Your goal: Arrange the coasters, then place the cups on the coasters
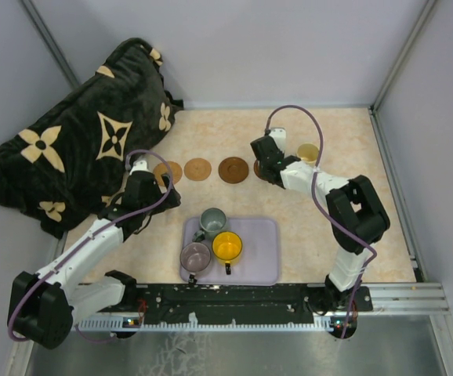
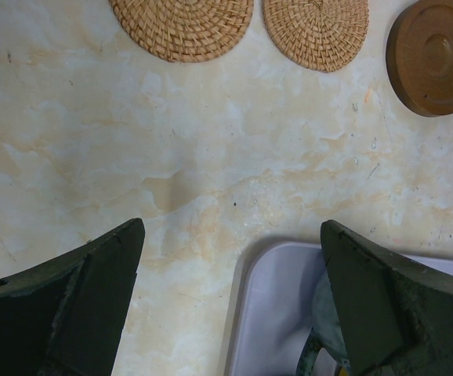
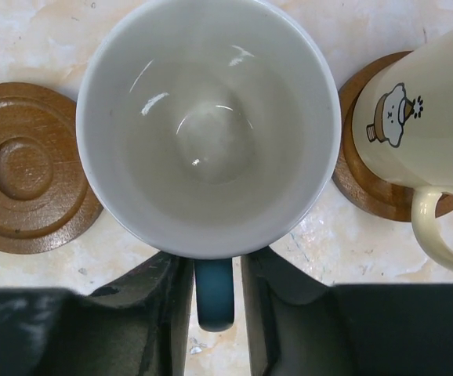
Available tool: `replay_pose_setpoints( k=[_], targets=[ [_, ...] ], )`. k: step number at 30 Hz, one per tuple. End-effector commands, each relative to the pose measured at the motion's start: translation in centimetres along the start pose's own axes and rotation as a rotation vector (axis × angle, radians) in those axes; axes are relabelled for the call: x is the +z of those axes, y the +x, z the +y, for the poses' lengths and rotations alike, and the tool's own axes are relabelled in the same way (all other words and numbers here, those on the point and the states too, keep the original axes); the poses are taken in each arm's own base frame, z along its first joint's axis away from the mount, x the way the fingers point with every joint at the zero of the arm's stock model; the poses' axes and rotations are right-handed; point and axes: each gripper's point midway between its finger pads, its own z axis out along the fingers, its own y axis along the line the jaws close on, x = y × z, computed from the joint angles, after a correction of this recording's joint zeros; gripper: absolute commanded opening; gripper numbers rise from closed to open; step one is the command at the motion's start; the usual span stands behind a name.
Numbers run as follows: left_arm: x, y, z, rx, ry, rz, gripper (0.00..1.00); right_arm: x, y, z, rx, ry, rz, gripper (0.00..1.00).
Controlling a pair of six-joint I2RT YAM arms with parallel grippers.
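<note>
At 12 o'clock from the tray point(image 1: 262, 262), the coasters point(image 1: 197, 168) lie in a row across the surface point(image 2: 211, 141), so I judge the arranging done. Two are pale and woven; the others I can see are smooth brown wood with turned rings.

At the row's right end the cream cup point(image 3: 422, 102) stands on its coaster, a small cartoon figure printed on its side. My right end effector point(image 3: 215, 265) is at the next place along, its jaws close on either side of the handle of the blue cup point(image 3: 211, 125). One side shows a sliver of gap, and I cannot tell whether the grip is firm or loose. That cup is glossy white inside, dark blue on the handle, and it hides what lies beneath. The top view shows a brown edge there, so I take it to be on or just above a coaster. At its 9 o'clock a wooden coaster is bare.

My left end effector point(image 2: 233, 227) hangs wide open and empty over the surface by the tray's far left corner.

Three cups wait on the tray: grey-green cup point(image 1: 212, 222), yellow cup point(image 1: 227, 246), mauve cup point(image 1: 196, 255). One is placed, one nearly, three left.
</note>
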Motion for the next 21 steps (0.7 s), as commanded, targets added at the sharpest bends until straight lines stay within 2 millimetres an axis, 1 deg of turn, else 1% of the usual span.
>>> replay_pose_setpoints(
  k=[1, 2, 3, 10, 13, 17, 18, 21],
  targets=[
    [-0.3, -0.7, -0.6, -0.003, 0.023, -0.026, 1.0, 0.0, -1.6, 0.0, 0.052, 0.002, -0.059, 0.37],
    [-0.3, -0.7, -0.6, -0.003, 0.023, -0.026, 1.0, 0.0, -1.6, 0.0, 0.054, 0.006, -0.059, 0.46],
    [-0.3, -0.7, -0.6, -0.004, 0.024, -0.027, 1.0, -0.1, -1.6, -0.1, 0.055, 0.009, -0.06, 0.51],
    [-0.3, -0.8, -0.7, -0.006, 0.029, -0.027, 1.0, -0.7, -2.1, -0.4, 0.062, 0.013, -0.074, 0.67],
    [-0.3, -0.8, -0.7, -0.006, 0.03, -0.027, 1.0, -1.4, -2.5, -0.5, 0.067, 0.011, -0.086, 0.7],
    [-0.4, -0.9, -0.8, -0.008, 0.033, -0.031, 1.0, -2.9, -3.1, -0.6, 0.062, 0.028, -0.118, 0.71],
    [-0.5, -0.9, -0.8, -0.007, 0.034, -0.032, 1.0, -4.3, -4.1, -0.7, 0.073, 0.023, -0.151, 0.72],
    [-0.5, -1.0, -0.8, -0.007, 0.033, -0.035, 1.0, -6.7, -4.9, -0.8, 0.071, 0.033, -0.196, 0.73]
  ],
)
